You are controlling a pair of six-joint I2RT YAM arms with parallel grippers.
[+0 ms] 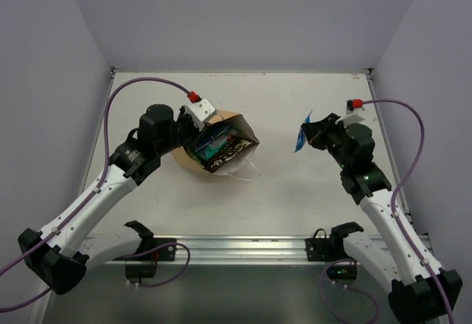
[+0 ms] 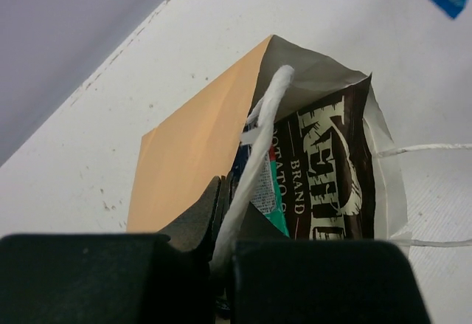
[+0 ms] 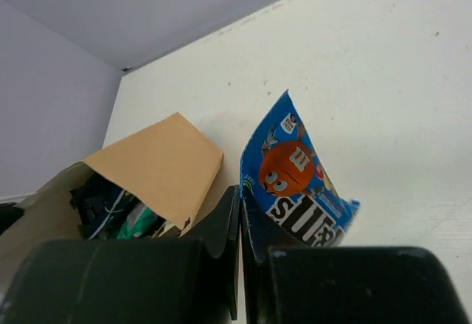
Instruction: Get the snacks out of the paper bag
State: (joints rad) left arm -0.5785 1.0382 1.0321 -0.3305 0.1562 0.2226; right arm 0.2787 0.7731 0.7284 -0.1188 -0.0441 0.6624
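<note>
While right gripper clamps a blue glossy candy packet and left gripper pinches the tan paper bag, we count most snacks still inside.

Paper bag tilted, brown chip bag inside; blue pkt outside, well apart.

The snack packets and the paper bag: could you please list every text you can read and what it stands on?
"KETT" (rest cut off), "BRAND", "OTATO" (start hidden): brown chip bag in the paper bag.
"m": orange figure on the blue packet; its logo below is partly hidden.
Print on the other packets: hidden or too small to read.
</note>
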